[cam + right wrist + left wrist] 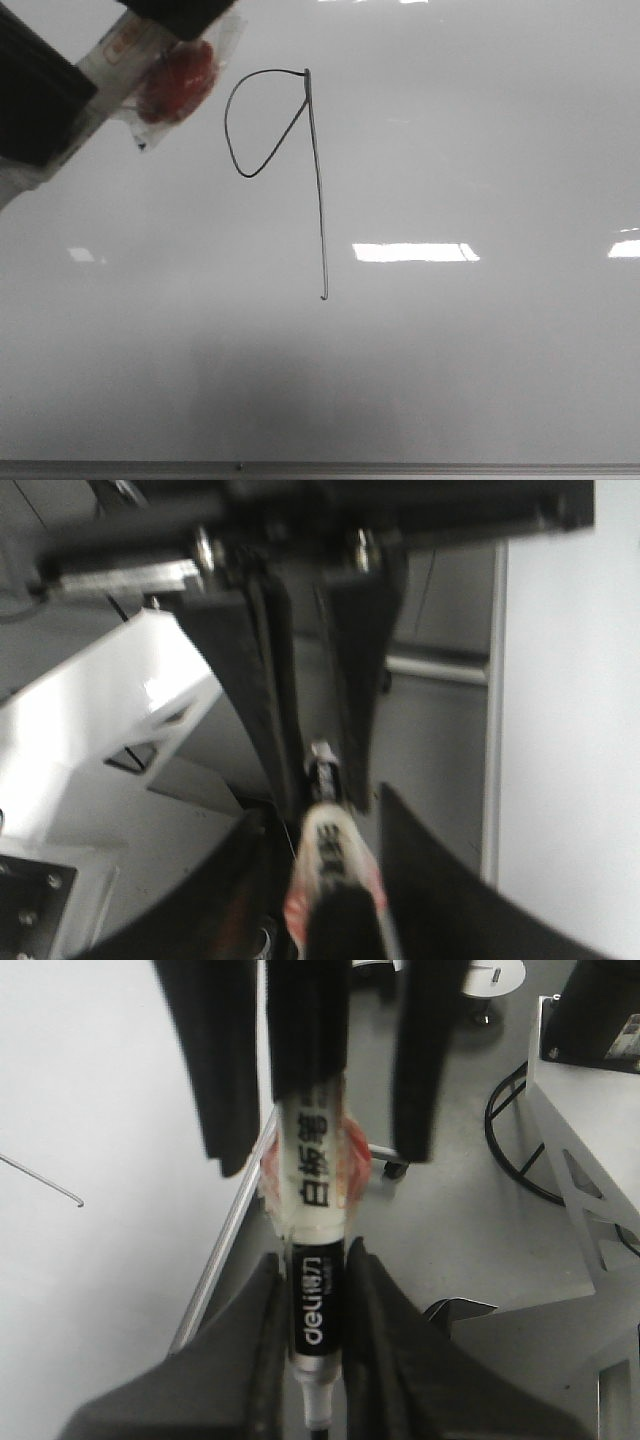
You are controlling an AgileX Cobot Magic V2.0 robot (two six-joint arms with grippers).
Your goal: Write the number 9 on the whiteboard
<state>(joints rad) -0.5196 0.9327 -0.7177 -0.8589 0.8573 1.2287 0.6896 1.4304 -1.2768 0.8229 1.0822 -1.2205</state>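
The number 9 [300, 150] is drawn in thin black line on the whiteboard [450, 380], a loop on the left joined to a long stem. The stem's end also shows in the left wrist view [40, 1180]. My left gripper [315, 1250] is shut on a black and white marker [312, 1300], held off the board beside its edge. My right gripper [320, 800] is open, its fingers [215, 1070] on either side of the marker's black far end without touching it. In the front view the marker [130, 50], with a red lump fixed to its side under clear wrap, is at the top left corner.
The board's grey metal frame [320, 467] runs along the bottom of the front view. Beside the board there is grey floor, a white metal stand [580, 1140] and a black cable loop [510, 1140].
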